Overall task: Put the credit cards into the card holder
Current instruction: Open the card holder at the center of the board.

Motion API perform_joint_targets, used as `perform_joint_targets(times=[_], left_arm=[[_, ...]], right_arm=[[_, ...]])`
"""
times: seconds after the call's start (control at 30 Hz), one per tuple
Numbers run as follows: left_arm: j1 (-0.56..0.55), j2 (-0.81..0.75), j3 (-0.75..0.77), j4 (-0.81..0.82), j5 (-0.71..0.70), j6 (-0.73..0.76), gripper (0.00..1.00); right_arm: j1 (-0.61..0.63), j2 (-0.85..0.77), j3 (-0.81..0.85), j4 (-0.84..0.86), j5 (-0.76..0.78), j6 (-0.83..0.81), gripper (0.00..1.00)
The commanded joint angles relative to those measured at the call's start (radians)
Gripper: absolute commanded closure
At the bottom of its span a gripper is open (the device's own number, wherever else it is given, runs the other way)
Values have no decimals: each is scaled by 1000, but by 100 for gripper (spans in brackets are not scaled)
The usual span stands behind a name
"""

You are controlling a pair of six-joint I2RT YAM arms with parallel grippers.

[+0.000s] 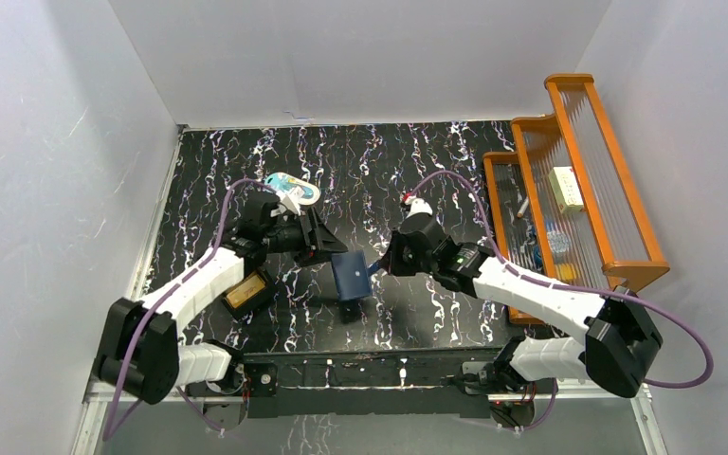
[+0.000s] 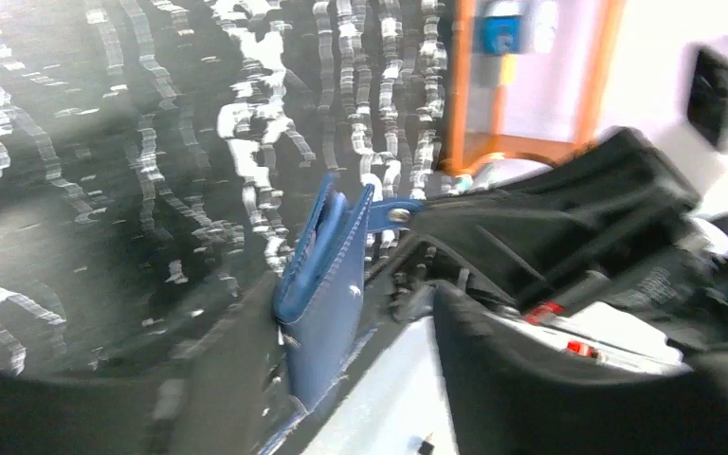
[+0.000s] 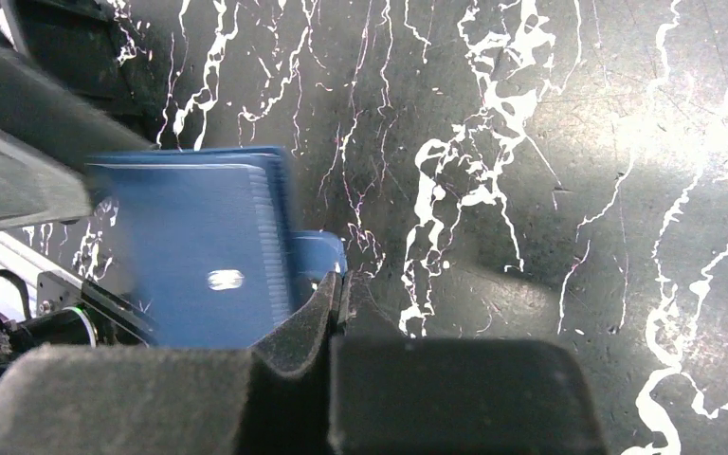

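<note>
Gold-tan credit card [image 1: 244, 294] lay in the black box tray [image 1: 264, 282] toward the desk's near-left corner. Just beyond the middle of the near edge, the card holder [image 1: 351, 277] hung off the surface, folded nearly closed, with the right gripper [image 3: 338, 284] pinched shut on its snap tab. The left gripper [image 1: 332, 252] touched its far-left corner, open and not gripping it; it should probably catch one flap and peel it open against the right's firm hold.

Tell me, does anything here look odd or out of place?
Only the navy card holder: it seems lifted off the table and tilted, held only by the right hand, which pinches its snap tab. Nothing looks spilled or broken.
</note>
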Motion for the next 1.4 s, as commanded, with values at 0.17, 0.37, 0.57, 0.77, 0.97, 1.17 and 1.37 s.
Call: perform_joint_targets(times=[0.17,0.37,0.57,0.77,0.97,1.17,1.37], left_arm=[[-1,129,139,-354,-179,223,31],[-1,71,110,-372,-187,234,30],[-1,61,96,-341,-104,238,29],[-4,65,74,-282,-48,223,27],[-3,84,51,-282,-60,227,27],[-3,92,44,-307,-94,235,31],[-20,117,52,-312,-111,230,36]], right_arm=[[-11,110,-34,205,-209,56,100],[-11,110,13,239,-253,96,100],[-11,55,27,284,-292,161,100],[-11,41,23,300,-299,175,100],[-11,42,10,291,-264,170,100],[-28,-9,-38,155,-136,112,100],[-99,-77,-131,82,-113,58,100]])
